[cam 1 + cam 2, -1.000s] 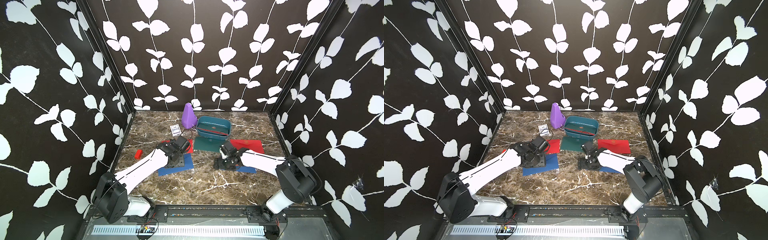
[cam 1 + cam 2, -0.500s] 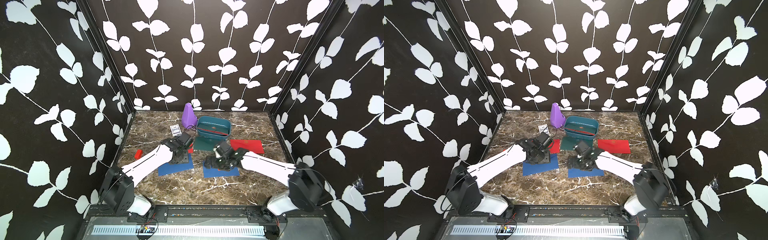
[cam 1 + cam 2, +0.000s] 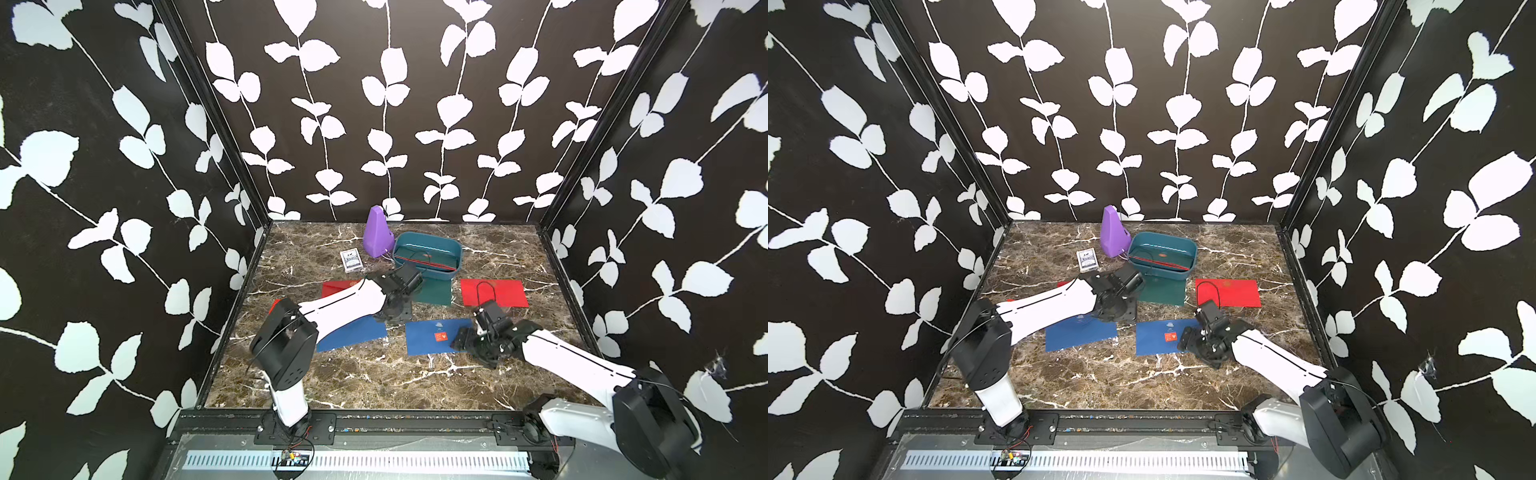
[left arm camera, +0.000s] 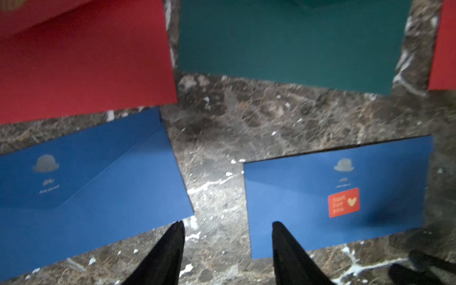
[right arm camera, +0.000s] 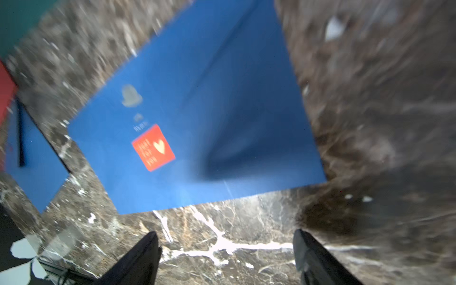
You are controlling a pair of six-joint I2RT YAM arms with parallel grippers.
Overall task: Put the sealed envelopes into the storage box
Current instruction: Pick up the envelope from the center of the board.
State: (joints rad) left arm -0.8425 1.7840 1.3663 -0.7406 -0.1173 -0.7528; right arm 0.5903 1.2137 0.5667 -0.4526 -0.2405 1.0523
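Note:
The teal storage box stands at the back with a red envelope inside. Flat on the marble lie a red envelope, a dark green one, a second red one, a plain navy one and a navy one with an orange sticker. My left gripper is open over bare marble between the two navy envelopes, holding nothing. My right gripper is open and empty too, just off the right-hand edge of the stickered navy envelope.
A purple pyramid stands left of the box, touching or nearly touching it. A small white card pack lies further left. A small red block peeks out behind the left arm. Patterned walls enclose three sides.
The stickered navy envelope has slid left toward the middle. My right gripper has since drawn back to the right, off it. My left gripper has moved right, over the gap between the navy envelopes.

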